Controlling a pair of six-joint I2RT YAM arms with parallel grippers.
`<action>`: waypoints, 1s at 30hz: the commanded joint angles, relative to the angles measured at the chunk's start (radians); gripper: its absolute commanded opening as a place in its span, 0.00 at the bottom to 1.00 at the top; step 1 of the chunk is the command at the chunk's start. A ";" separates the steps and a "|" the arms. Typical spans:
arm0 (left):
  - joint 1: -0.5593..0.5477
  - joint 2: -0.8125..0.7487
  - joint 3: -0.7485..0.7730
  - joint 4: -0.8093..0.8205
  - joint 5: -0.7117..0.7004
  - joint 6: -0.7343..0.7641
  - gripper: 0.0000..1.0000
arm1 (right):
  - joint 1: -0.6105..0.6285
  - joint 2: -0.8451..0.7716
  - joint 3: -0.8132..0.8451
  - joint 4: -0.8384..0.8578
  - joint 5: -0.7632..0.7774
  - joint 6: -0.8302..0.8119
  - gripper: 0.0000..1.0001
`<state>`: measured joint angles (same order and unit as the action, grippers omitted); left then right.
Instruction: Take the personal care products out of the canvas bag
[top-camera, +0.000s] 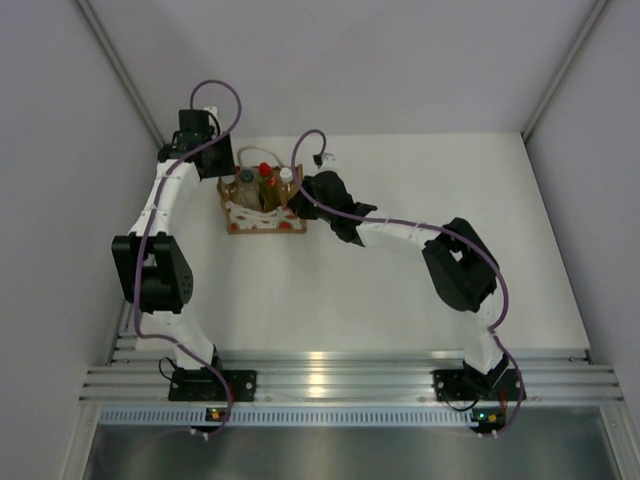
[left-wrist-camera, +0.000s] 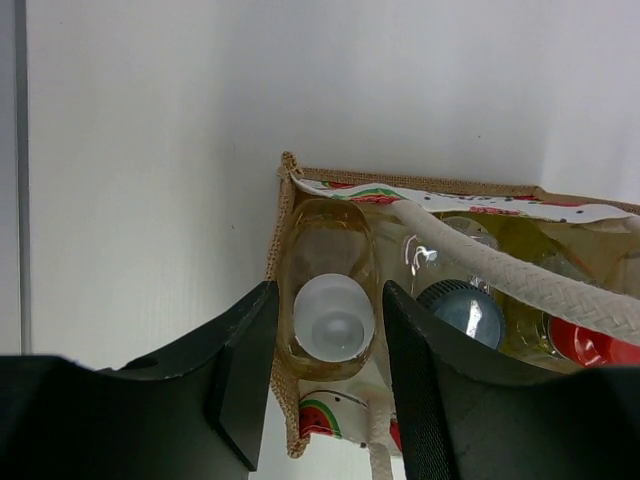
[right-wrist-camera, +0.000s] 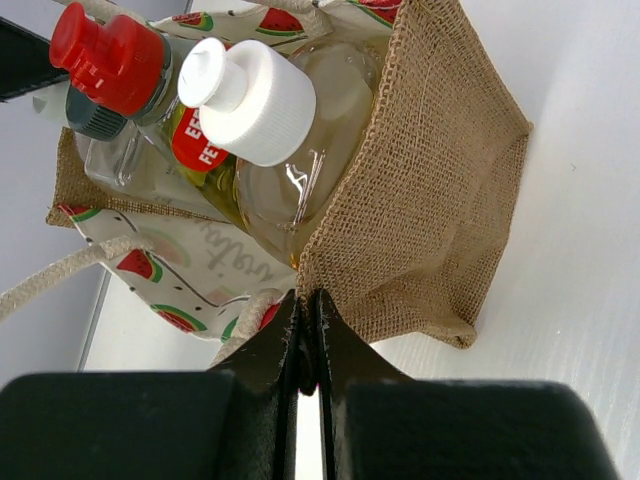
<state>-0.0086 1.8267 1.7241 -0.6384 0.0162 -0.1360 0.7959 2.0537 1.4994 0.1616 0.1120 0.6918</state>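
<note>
With the right gripper (right-wrist-camera: 305, 300) clenched on the canvas bag (right-wrist-camera: 430, 200), square your left gripper (left-wrist-camera: 330, 305), which is open and empty, around the white-capped bottle (left-wrist-camera: 325, 240), then lift straight.

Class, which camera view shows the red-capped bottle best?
The right wrist view: the red-capped bottle shows cap and label close up. The left wrist view catches only part of its cap; the top view shows a tiny red dot.
</note>
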 joint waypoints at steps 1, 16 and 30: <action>-0.016 0.017 -0.001 -0.009 -0.045 0.021 0.51 | -0.012 0.037 -0.061 -0.197 -0.005 -0.032 0.00; -0.048 0.031 0.008 -0.058 -0.137 0.016 0.33 | -0.011 0.042 -0.051 -0.197 -0.009 -0.029 0.00; -0.048 -0.020 0.041 -0.058 -0.079 -0.028 0.00 | -0.012 0.043 -0.041 -0.197 -0.015 -0.023 0.00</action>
<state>-0.0551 1.8565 1.7264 -0.6605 -0.0906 -0.1474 0.7956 2.0525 1.4990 0.1604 0.1093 0.6922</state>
